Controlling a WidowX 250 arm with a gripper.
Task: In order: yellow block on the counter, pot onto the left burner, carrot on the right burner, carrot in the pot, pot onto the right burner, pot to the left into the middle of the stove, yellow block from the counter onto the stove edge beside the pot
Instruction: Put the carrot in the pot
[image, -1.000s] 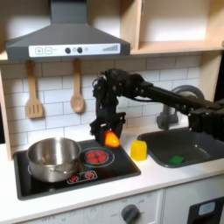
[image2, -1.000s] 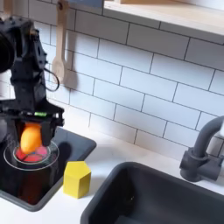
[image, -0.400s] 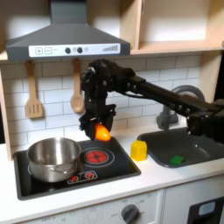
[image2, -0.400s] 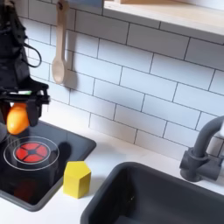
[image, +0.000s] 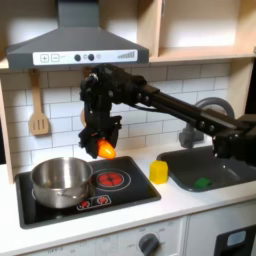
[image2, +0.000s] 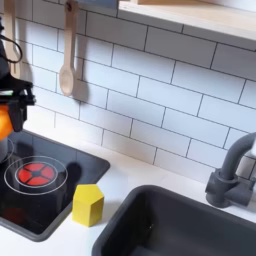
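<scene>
My gripper (image: 102, 147) is shut on the orange carrot (image: 104, 149), held in the air above the black stove (image: 140, 189), between the steel pot (image: 60, 180) and the red right burner (image: 111, 180). The pot sits on the stove's left side in the first exterior view. At the second exterior view's left edge a sliver of the carrot (image2: 4, 121) shows above the red burner (image2: 35, 174). The yellow block (image: 158, 171) stands on the off-white counter (image: 190, 203) between stove and sink; it also appears in the second exterior view as the yellow block (image2: 87, 204).
A grey sink (image: 212, 168) with a small green piece (image: 203, 182) lies at the first exterior view's right, with a faucet (image2: 229, 178) behind it. Wooden utensils (image: 38, 110) hang on the tiled wall, and a range hood (image: 75, 45) sits above the stove.
The gripper has carried the carrot up and toward the first exterior view's left, from over the right burner toward the pot; it has nearly left the second exterior view.
</scene>
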